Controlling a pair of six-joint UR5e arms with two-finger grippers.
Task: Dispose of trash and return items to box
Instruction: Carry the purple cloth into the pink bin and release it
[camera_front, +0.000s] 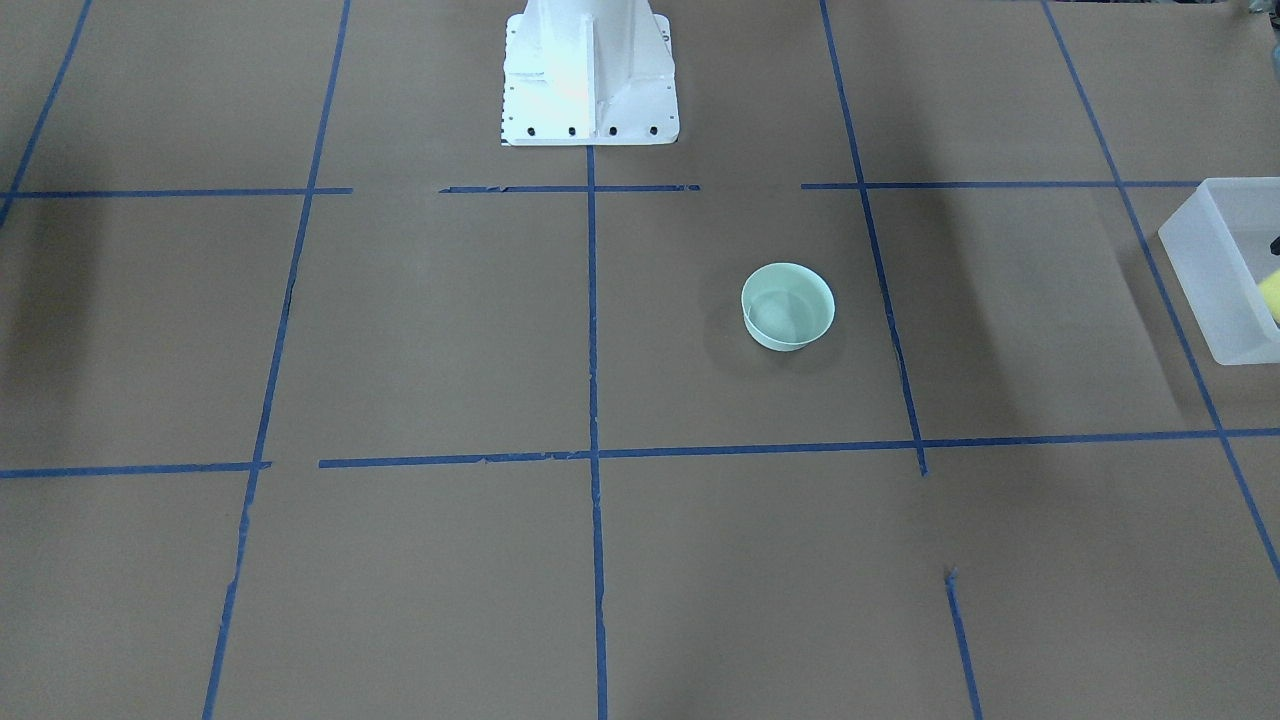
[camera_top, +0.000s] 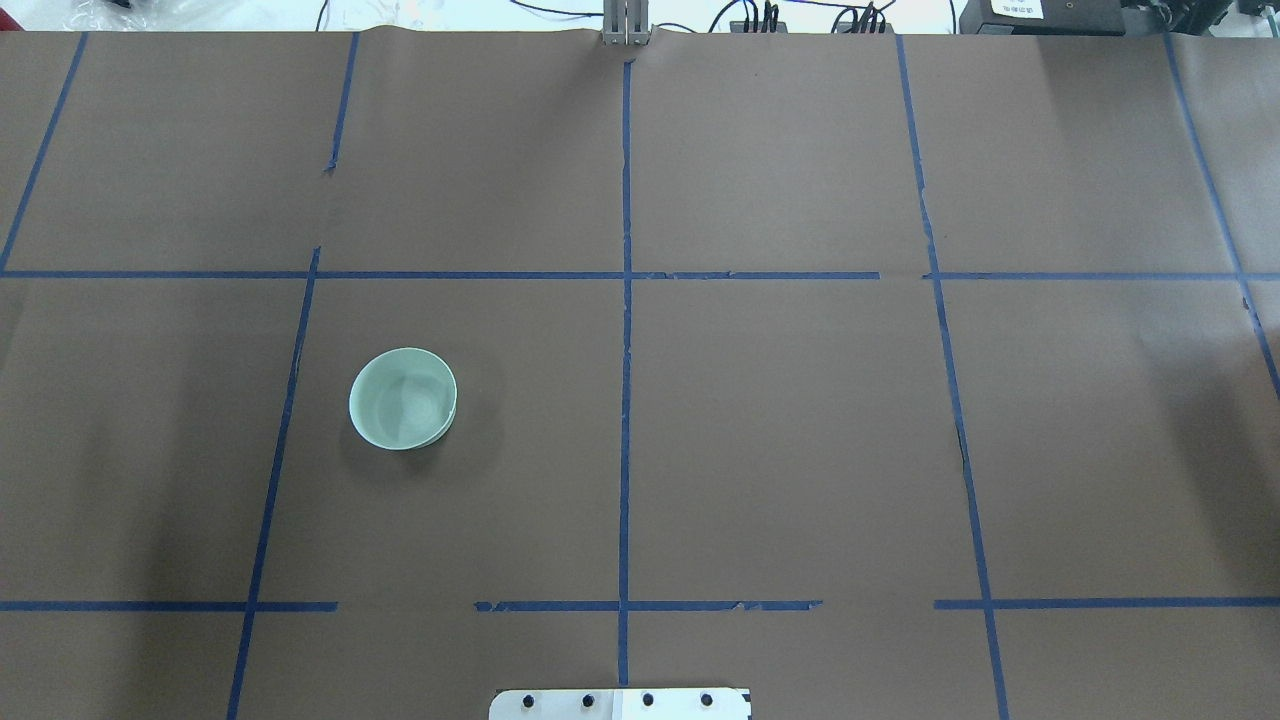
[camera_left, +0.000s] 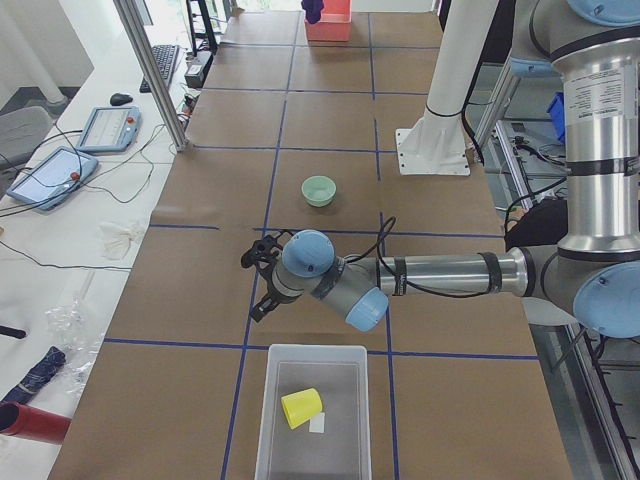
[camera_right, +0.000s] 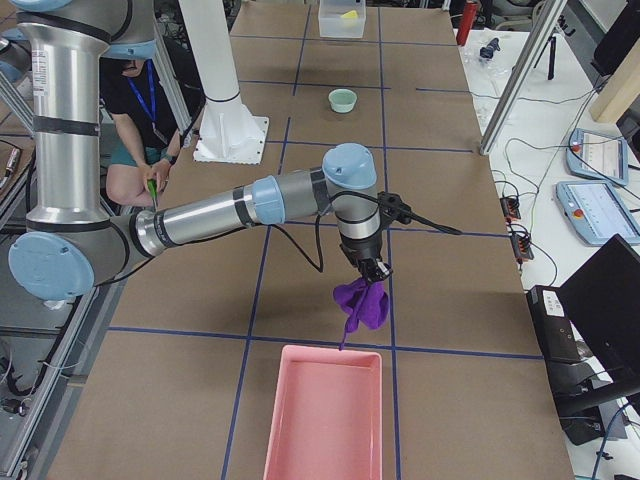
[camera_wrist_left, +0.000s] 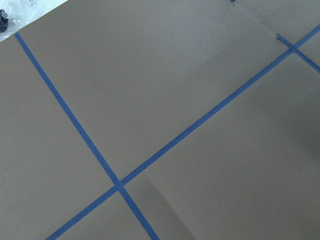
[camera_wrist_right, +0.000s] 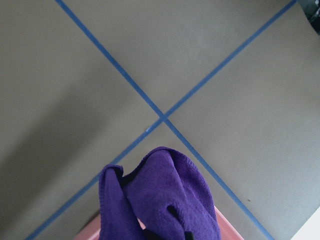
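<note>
Exterior front-facing view: the mint-green bowl (camera_front: 788, 306) sits empty, far from every edge of the desk (camera_front: 400, 350). The box (camera_front: 1215, 270) at the right edge holds the yellow cup (camera_front: 1270, 293).

Overhead exterior view: only the bowl.

Exterior left view: the cup lies tipped in the box. The left gripper (camera_left: 258, 280) is open.

Exterior right view: the right gripper (camera_right: 375, 270) pinches a purple cloth (camera_right: 362, 303) above the rim of the pink bin (camera_right: 325, 420).

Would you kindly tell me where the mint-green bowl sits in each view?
Front-facing: bowl right of centre.
Overhead: left of centre.
Exterior left: upper middle.
Exterior right: top, centre.
Left wrist: absent.
Right wrist: absent.
Landmark: the white robot base, in all four exterior views.
</note>
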